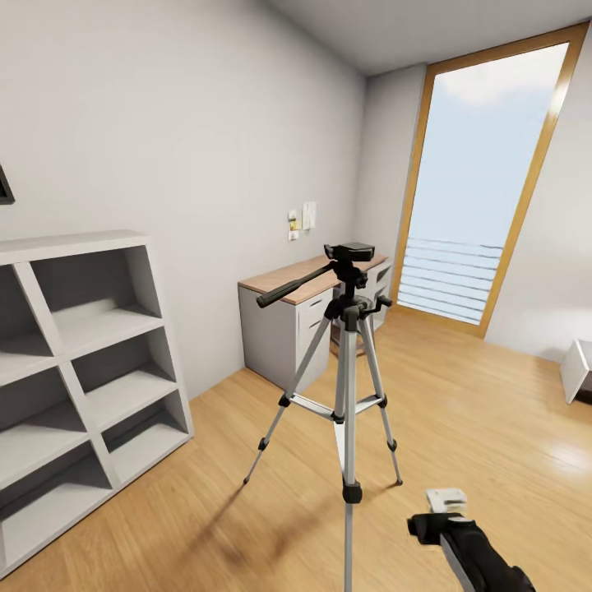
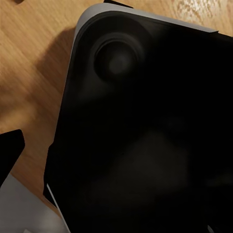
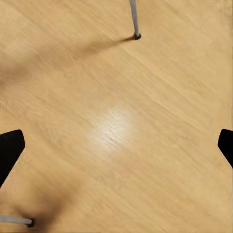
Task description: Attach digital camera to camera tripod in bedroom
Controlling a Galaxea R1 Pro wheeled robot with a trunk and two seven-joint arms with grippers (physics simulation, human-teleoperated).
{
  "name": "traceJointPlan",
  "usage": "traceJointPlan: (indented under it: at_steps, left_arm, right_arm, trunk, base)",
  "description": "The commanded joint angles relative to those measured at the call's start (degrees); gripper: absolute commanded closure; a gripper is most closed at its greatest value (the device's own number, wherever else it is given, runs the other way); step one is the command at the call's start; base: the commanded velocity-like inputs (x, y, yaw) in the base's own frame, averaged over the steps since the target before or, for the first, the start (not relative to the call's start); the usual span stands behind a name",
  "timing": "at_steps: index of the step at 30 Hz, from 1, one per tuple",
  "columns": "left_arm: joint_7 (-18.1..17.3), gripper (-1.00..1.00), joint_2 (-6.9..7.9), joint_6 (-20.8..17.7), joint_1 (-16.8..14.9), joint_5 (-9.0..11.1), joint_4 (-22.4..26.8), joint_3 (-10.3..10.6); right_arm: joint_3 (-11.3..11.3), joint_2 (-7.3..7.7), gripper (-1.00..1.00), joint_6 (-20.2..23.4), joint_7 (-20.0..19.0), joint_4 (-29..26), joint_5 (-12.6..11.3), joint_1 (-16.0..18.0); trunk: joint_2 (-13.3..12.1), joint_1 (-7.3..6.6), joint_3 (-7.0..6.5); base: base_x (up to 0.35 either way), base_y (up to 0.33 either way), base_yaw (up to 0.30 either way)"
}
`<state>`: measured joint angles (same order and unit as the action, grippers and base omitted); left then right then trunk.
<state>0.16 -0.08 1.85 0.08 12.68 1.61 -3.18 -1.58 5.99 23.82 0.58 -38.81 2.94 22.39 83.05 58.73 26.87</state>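
Observation:
The camera tripod [image 1: 349, 386] stands on the wood floor in the middle of the head view, silver legs spread, with its black pan head [image 1: 351, 261] on top and its side handle [image 1: 289, 289] pointing left. The digital camera is out of view. My right arm [image 1: 469, 547] reaches in at the lower right, in front of the tripod and to its right. My right gripper [image 3: 116, 148] hangs open over bare floor, and two tripod feet [image 3: 137, 35] show beyond it. In the left wrist view, one fingertip [image 2: 9, 150] of the left gripper sits far out beside a large dark grey-rimmed body [image 2: 145, 131].
A grey open shelf unit [image 1: 82, 370] lines the left wall. A grey desk with a wooden top [image 1: 308, 308] stands behind the tripod. A tall wood-framed window [image 1: 481, 189] fills the back right. A low white object [image 1: 578, 370] sits at the right edge.

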Motion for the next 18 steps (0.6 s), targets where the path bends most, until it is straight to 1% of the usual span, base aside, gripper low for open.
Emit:
traceJointPlan:
  at_steps: [1, 2, 3, 4, 5, 6, 7, 8, 9, 11, 13, 18]
  left_arm:
    - [0.02, -1.00, -0.01, 0.08, 0.01, 0.06, 0.06, -0.29]
    - [0.02, -1.00, -0.01, 0.08, 0.02, 0.06, 0.06, -0.27]
    - [0.02, -1.00, -0.01, 0.08, 0.01, 0.06, 0.06, -0.26]
    - [0.02, -1.00, -0.01, 0.08, 0.01, 0.06, 0.06, -0.26]
    - [0.02, -1.00, -0.01, 0.08, 0.01, 0.06, 0.06, -0.26]
    - [0.02, -1.00, -0.01, 0.08, 0.01, 0.06, 0.06, -0.22]
    - [0.02, -1.00, -0.01, 0.08, 0.01, 0.06, 0.06, -0.20]
    - [0.02, -1.00, -0.01, 0.08, 0.00, 0.06, 0.06, -0.19]
    - [0.02, -1.00, -0.01, 0.08, 0.00, 0.06, 0.06, -0.18]
    - [0.02, -1.00, -0.01, 0.08, 0.00, 0.06, 0.06, -0.17]
    - [0.02, -1.00, -0.01, 0.08, 0.00, 0.06, 0.06, -0.17]
    - [0.02, -1.00, -0.01, 0.08, 0.00, 0.06, 0.06, -0.16]
  right_arm:
    - [-0.07, 0.51, -1.00, 1.09, -1.36, -1.07, 0.20, 0.54]
    - [-0.11, 1.32, -1.00, 2.82, -3.93, -3.35, 0.15, 1.27]
    - [-0.15, 1.86, -1.00, 6.61, -7.83, -9.63, 0.12, 2.04]
    - [-0.14, 1.87, -1.00, 7.39, -8.44, -11.44, 0.13, 2.15]
    - [-0.15, 1.86, -1.00, 8.64, -9.36, -15.15, 0.10, 2.30]
    - [-0.17, 1.81, -1.00, 9.92, -10.28, -20.48, 0.11, 2.43]
    - [-0.14, 1.79, -1.00, 10.67, -10.62, -23.45, 0.12, 2.46]
    - [-0.11, 1.78, -1.00, 11.12, -10.76, -24.67, 0.11, 2.47]
    - [-0.06, 1.76, -1.00, 12.94, -11.16, -27.49, 0.05, 2.51]
    - [-0.04, 1.75, -1.00, 14.43, -11.50, -28.82, 0.02, 2.52]
    - [-0.02, 1.75, -1.00, 17.37, -13.23, -32.02, -0.02, 2.54]
    - [0.30, 1.55, -1.00, 18.72, -16.11, -36.77, -0.02, 2.49]
  trunk:
    - [0.03, 0.00, 0.06]
    - [0.03, 0.00, 0.06]
    - [0.03, 0.00, 0.06]
    - [0.03, 0.00, 0.06]
    - [0.03, 0.00, 0.06]
    - [0.03, 0.00, 0.06]
    - [0.03, 0.00, 0.06]
    - [0.03, 0.00, 0.06]
    - [0.03, 0.00, 0.06]
    - [0.03, 0.00, 0.06]
    - [0.03, 0.00, 0.06]
    - [0.03, 0.00, 0.06]
  base:
    - [0.000, 0.000, 0.000]
    - [0.000, 0.000, 0.000]
    - [0.000, 0.000, 0.000]
    - [0.000, 0.000, 0.000]
    - [0.000, 0.000, 0.000]
    - [0.000, 0.000, 0.000]
    - [0.000, 0.000, 0.000]
    - [0.000, 0.000, 0.000]
    - [0.000, 0.000, 0.000]
    - [0.000, 0.000, 0.000]
    - [0.000, 0.000, 0.000]
    - [0.000, 0.000, 0.000]
